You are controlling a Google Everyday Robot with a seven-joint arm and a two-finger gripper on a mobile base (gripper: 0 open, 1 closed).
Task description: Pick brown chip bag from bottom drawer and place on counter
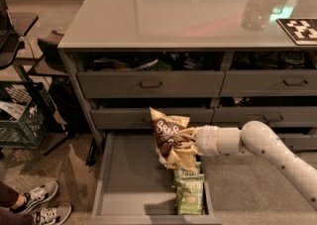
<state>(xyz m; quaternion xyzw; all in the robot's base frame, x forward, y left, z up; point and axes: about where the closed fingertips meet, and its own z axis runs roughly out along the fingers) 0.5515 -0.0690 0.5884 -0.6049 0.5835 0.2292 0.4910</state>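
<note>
Showing the carry step of the pick, read from left to right. A green crate [20,120] and a pair of sneakers [42,209] sit on the floor at far left, well apart from the work. The bottom drawer [131,184] stands pulled fully out, which exposes its flat grey floor to reach from above. The brown chip bag [167,136] hangs over the drawer's right half, apart from the floor, in front of the middle drawer [124,118]. The gripper [185,140] is clamped on the bag's right side, entering sideways, probably because the thin crinkled edge is easiest to pinch. The bag's long axis is near upright, leaning slightly: cream top edge up and to the left, lower edge down and to the right, lettered face toward the camera. Green bags [188,193] lie just below it in the drawer. The white arm [277,149] extends to the right. The counter [198,16], the destination, lies above.
</note>
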